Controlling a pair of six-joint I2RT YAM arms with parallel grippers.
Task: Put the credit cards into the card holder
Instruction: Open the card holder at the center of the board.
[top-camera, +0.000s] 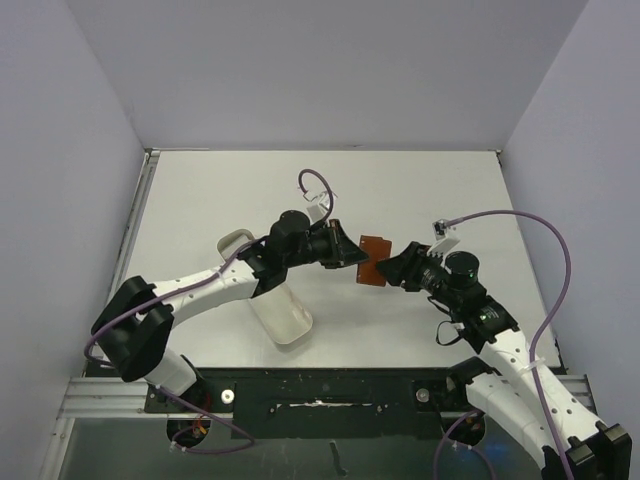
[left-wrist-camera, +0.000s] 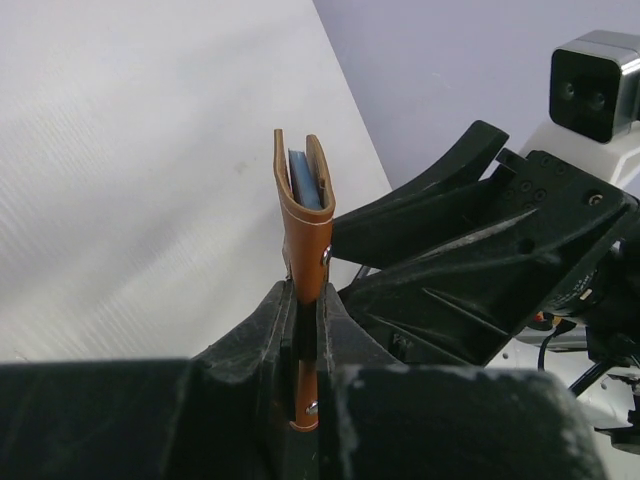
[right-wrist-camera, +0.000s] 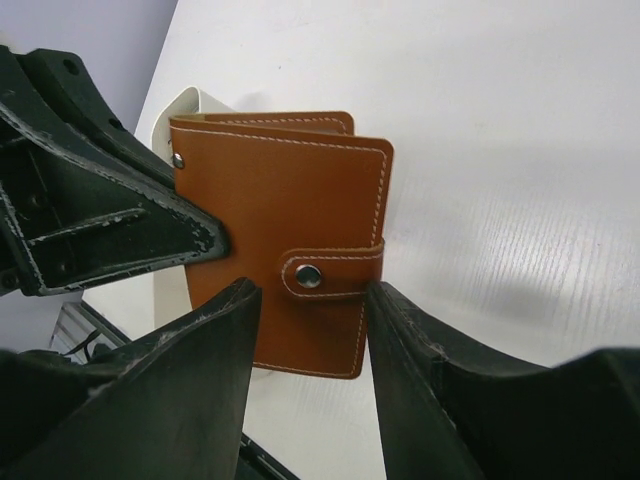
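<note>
The card holder (top-camera: 374, 256) is a reddish-brown leather wallet held above the table between both arms. My left gripper (top-camera: 350, 252) is shut on its left edge. In the left wrist view the card holder (left-wrist-camera: 306, 225) stands edge-on, and a bluish-grey credit card (left-wrist-camera: 303, 178) shows between its leaves. My right gripper (top-camera: 386, 268) is open and faces the flat side; in the right wrist view its fingers (right-wrist-camera: 225, 330) straddle the card holder (right-wrist-camera: 290, 210) near the snap tab (right-wrist-camera: 330, 272). The yellow-orange card is hidden.
A long white oblong tray (top-camera: 279, 308) lies on the white table under my left arm; its end shows behind the card holder in the right wrist view (right-wrist-camera: 192, 105). Pale walls enclose the table on three sides. Purple cables loop over both arms.
</note>
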